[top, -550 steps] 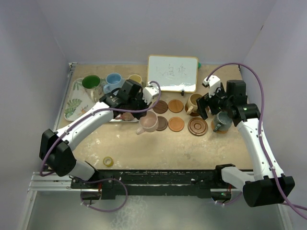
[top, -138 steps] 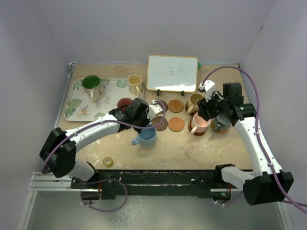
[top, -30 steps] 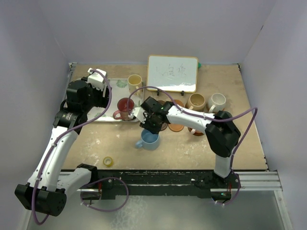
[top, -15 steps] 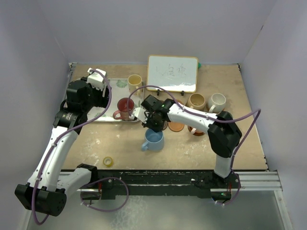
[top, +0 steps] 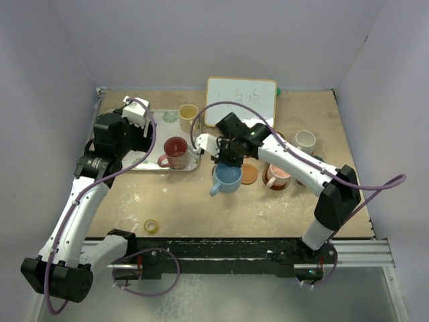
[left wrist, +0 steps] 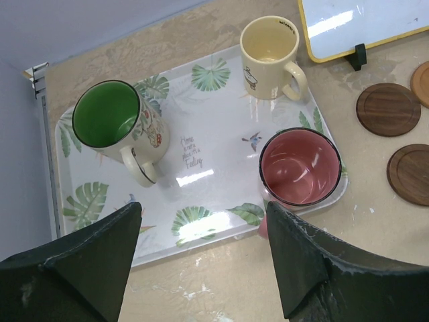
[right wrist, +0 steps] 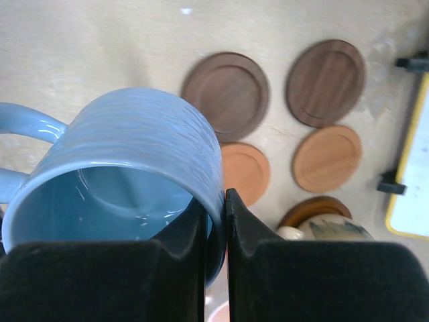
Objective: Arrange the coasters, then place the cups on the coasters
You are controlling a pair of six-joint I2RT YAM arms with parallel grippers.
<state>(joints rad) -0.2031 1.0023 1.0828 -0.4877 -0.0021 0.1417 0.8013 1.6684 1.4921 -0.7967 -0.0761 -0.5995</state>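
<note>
Right wrist view shows the right gripper (right wrist: 214,201) pinching the light blue cup (right wrist: 144,141) by its rim near the bare coasters (right wrist: 226,95), likely to seat it on one, while the left gripper (left wrist: 202,209) hangs spread over the tray (left wrist: 201,168)

Cursive lines on the tray (left wrist: 201,121) and handwriting on the whiteboard (top: 228,94) are both hard to read.
</note>
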